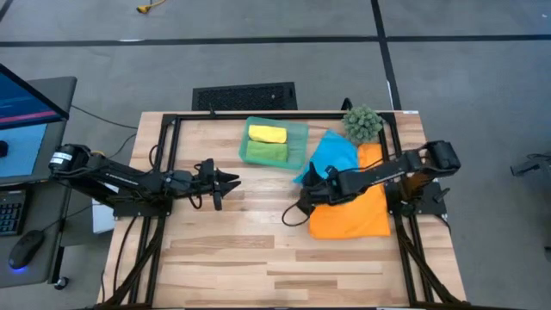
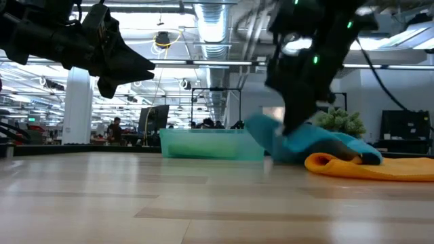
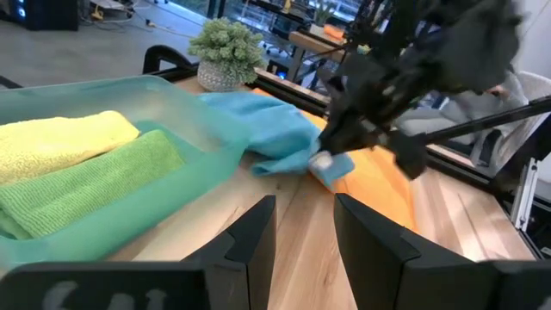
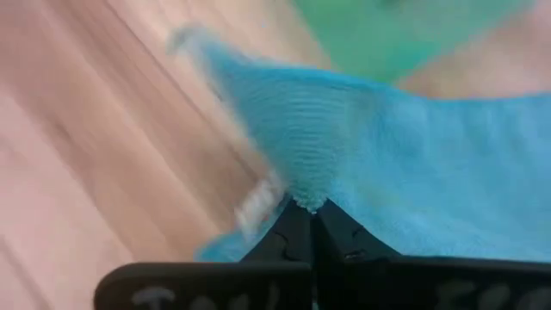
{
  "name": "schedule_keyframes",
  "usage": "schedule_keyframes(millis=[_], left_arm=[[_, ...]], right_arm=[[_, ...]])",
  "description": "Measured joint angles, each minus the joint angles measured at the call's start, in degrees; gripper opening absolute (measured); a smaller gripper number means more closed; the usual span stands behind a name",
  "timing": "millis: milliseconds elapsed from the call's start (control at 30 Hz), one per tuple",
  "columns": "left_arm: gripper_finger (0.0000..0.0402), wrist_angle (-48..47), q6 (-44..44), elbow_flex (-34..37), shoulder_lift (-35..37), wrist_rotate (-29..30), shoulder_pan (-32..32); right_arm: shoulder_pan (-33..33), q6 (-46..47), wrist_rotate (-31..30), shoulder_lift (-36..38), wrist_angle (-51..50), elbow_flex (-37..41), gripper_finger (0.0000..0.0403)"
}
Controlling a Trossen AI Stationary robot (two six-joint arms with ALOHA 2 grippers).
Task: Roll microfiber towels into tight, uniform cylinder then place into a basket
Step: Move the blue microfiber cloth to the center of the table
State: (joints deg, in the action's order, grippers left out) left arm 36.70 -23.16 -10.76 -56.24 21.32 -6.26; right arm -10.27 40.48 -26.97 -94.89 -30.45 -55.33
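**benchrat:** Wood-plank table [image 1: 258, 258] under a black frame, office floor all round it. At about 12 o'clock on the top sits the shallow translucent teal-green plastic basket [image 1: 297, 127], with a rolled yellow microfiber towel [image 1: 267, 134] and a rolled bright green microfiber towel [image 1: 267, 152] already lying side by side in it. So two done, two left, I'd say.

**knotty_pine:** And the rest is over at 3 o'clock?

**benchrat:** Yep. The flat orange microfiber towel [image 1: 353, 215] lies there, and the rumpled sky blue microfiber towel [image 1: 334, 155] is partly on top of it, right beside the basket. The right gripper [image 4: 308, 207] has its fingers pressed together on a little peak of the blue cloth, near the corner with the white tag.

**knotty_pine:** That's a tiny bite.

**benchrat:** That's my worry. A pinch that thin could slip out on the lift. Or the blue one drags the orange one along and bunches it. It's also crumpled, so rolling it without spreading it flat probably gives a lumpy cylinder. And the spiky green plant ball [image 1: 362, 123] at 1 o'clock is near enough to get knocked.

**knotty_pine:** Left side?

**benchrat:** The left gripper [image 1: 225, 182] hovers at 9 o'clock, fingers parted, nothing in it.
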Motion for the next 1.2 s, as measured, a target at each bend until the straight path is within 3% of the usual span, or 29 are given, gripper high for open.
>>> schedule_keyframes(millis=[200,367,633,900,1000,1200], left_arm=[[0.0110,-1.79,0.07,0.00,0.02,-0.04,0.00],[0.0110,-2.96,-0.25,0.04,2.78,-1.26,0.00],[0.0110,-7.43,-0.07,0.04,15.93,-8.22,-2.38],[0.0110,-16.21,2.61,0.04,26.33,-3.46,-6.76],[0.0110,-18.17,3.39,0.04,27.97,-2.64,-7.37],[0.0110,-20.46,3.67,0.04,27.52,-3.06,-7.48]], right_arm=[[-6.93,-2.00,-8.28,3.52,2.31,-5.52,0.0011],[-11.23,-13.08,-11.53,3.65,11.97,-10.31,0.0006],[-7.77,-27.61,-11.20,3.78,21.61,-17.15,0.0006],[2.90,-31.41,14.06,0.13,40.55,-17.57,0.0012],[5.19,-31.01,18.30,-2.50,44.64,-19.42,0.0006],[6.27,-30.41,25.53,-10.75,42.85,-27.75,0.0015]])
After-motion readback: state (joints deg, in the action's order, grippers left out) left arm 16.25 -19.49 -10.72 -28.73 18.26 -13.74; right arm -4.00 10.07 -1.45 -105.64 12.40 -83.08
